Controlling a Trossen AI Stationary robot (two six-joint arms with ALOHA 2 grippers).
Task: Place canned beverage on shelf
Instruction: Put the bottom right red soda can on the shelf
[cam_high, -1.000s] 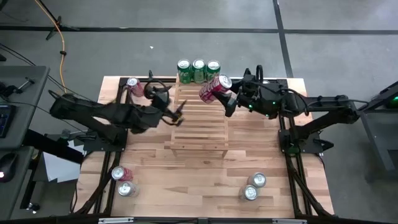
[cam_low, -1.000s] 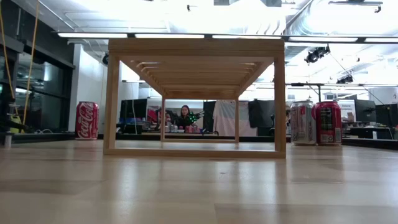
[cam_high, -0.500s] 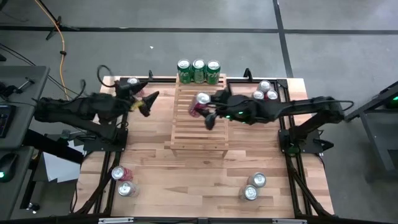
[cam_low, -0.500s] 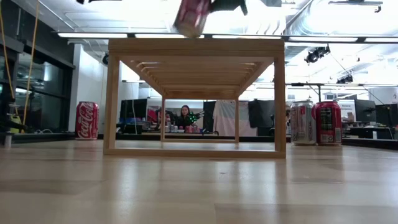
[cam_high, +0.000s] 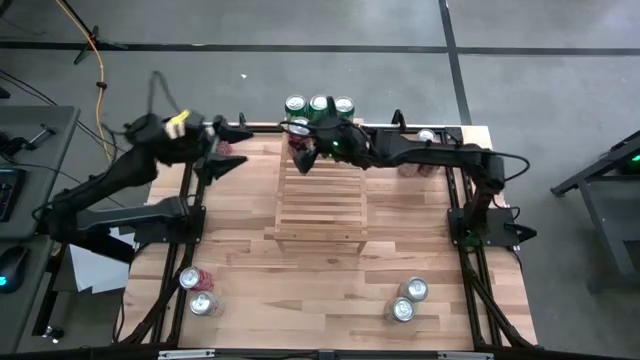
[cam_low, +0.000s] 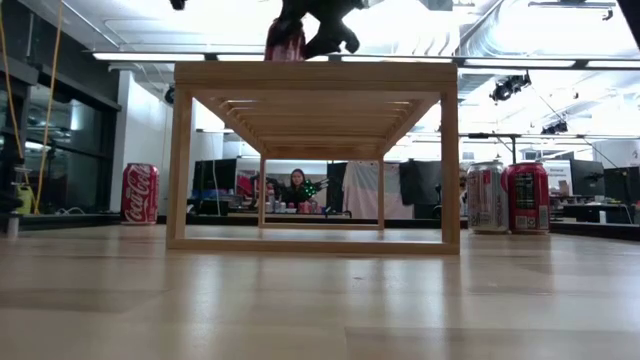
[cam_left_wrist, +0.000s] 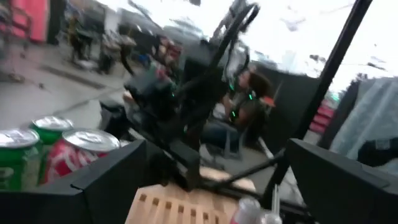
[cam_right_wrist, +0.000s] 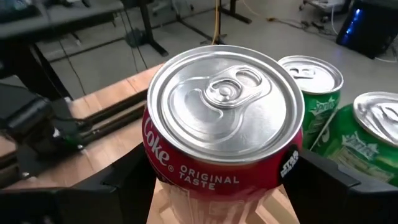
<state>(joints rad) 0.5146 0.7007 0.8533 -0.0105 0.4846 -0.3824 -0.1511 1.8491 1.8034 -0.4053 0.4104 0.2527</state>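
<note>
The shelf (cam_high: 320, 200) is a light wooden slatted rack in the middle of the table, and it also shows in the low view (cam_low: 315, 75). My right gripper (cam_high: 306, 148) reaches over the shelf's far left corner, shut on a red Coca-Cola can (cam_right_wrist: 224, 124), which stands upright at the shelf's top (cam_low: 285, 40). Three green cans (cam_high: 320, 105) stand in a row on the shelf, along its far edge. My left gripper (cam_high: 222, 155) is open and empty, raised over the table's far left part. My right gripper pinches the red can's side wall (cam_right_wrist: 152, 168) between its two fingers (cam_right_wrist: 124, 183), one on each side, below the rim. The can is upright, lid up, with its bottom at the slats of the shelf's far left corner (cam_low: 285, 58). I cannot tell whether it rests on them.
Two cans (cam_high: 420, 150) stand at the table's far right, two (cam_high: 198, 290) at the near left and two (cam_high: 407, 300) at the near right. A person (cam_low: 298, 185) sits in the room beyond the table. Most of the shelf's slats are bare.
My right gripper has carried the red can from beyond the shelf's far right corner toward the table's left, down to the shelf's far left corner. The can has turned from tilted to upright. My left gripper has drawn back from the shelf toward the table's far left.
</note>
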